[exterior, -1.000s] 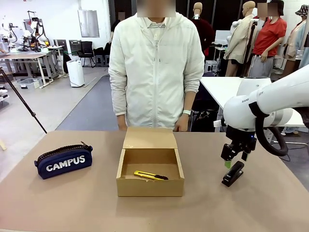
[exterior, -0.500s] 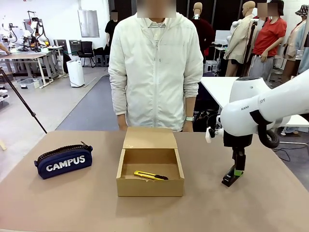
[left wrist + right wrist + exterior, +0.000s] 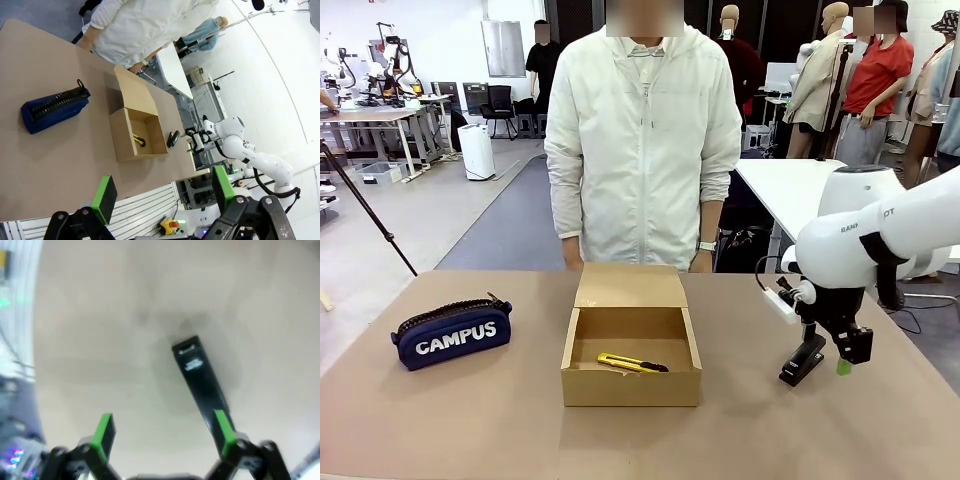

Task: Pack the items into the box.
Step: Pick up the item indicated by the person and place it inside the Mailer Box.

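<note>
With the right gripper (image 3: 164,432) spread open and empty, the stapler (image 3: 802,360), lying apart to the right of the box (image 3: 631,385), could be knocked away, since one pad (image 3: 222,426) is seen over it, not beside it.

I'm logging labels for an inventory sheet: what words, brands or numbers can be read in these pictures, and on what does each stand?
"CAMPUS": white letters on the side of the navy pouch.
"DT": dark letters on the white right arm; the letters beside them are too small to read.
White print on the black stapler: too blurred to read.
Cardboard box: no print to be seen.
</note>
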You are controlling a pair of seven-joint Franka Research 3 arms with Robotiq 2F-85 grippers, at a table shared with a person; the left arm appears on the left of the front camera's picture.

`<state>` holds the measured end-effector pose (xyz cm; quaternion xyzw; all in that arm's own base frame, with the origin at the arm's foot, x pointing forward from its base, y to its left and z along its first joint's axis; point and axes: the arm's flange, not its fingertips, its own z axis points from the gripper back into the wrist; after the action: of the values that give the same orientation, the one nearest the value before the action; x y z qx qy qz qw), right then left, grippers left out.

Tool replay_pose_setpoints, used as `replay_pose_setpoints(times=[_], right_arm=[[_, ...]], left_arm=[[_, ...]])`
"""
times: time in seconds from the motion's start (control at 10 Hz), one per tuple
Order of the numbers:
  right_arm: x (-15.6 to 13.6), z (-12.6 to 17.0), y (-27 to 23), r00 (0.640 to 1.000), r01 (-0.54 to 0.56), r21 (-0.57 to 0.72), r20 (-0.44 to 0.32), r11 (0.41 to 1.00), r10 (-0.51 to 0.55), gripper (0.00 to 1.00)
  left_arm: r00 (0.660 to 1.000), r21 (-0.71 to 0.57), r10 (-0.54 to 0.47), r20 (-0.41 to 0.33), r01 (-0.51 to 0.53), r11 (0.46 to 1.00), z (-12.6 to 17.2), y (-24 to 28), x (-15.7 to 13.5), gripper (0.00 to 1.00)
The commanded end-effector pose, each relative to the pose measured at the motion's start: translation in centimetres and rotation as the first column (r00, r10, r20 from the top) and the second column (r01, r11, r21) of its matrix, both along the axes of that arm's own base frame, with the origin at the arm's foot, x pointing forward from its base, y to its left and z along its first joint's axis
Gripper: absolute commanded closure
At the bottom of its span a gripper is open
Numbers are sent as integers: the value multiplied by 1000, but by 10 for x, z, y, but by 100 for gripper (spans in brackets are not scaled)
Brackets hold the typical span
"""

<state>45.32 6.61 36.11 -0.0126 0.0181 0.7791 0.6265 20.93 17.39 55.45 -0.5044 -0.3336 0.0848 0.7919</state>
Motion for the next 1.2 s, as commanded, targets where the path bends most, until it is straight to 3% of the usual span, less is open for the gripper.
replay_pose_setpoints(times=[0.0, 0.2, 0.4, 0.6, 0.8, 1.1], right_arm=[[-2, -3, 6, 998, -58, -46, -7, 997, 58, 0], [4, -7, 2, 999, 25, -27, 29, 999, -24, 0], [13, -13, 6, 987, -104, -37, 120, 994, 107, 0], [25, -28, 18, 954, -243, -114, 149, 963, 258, 0], [27, -40, 22, 917, -379, -129, 78, 916, 391, 0], [29, -56, 26, 901, -423, -129, 51, 897, 432, 0]], left_arm=[[1000, -6, -5, 25, 5, 1000, 1, 1, 1, 0], [1000, -6, -5, 25, 5, 1000, 1, 1, 1, 0], [1000, -6, -5, 25, 5, 1000, 1, 1, 1, 0], [1000, -6, -5, 25, 5, 1000, 1, 1, 1, 0], [1000, -6, -5, 25, 5, 1000, 1, 1, 1, 0], [1000, -6, -5, 25, 5, 1000, 1, 1, 1, 0]])
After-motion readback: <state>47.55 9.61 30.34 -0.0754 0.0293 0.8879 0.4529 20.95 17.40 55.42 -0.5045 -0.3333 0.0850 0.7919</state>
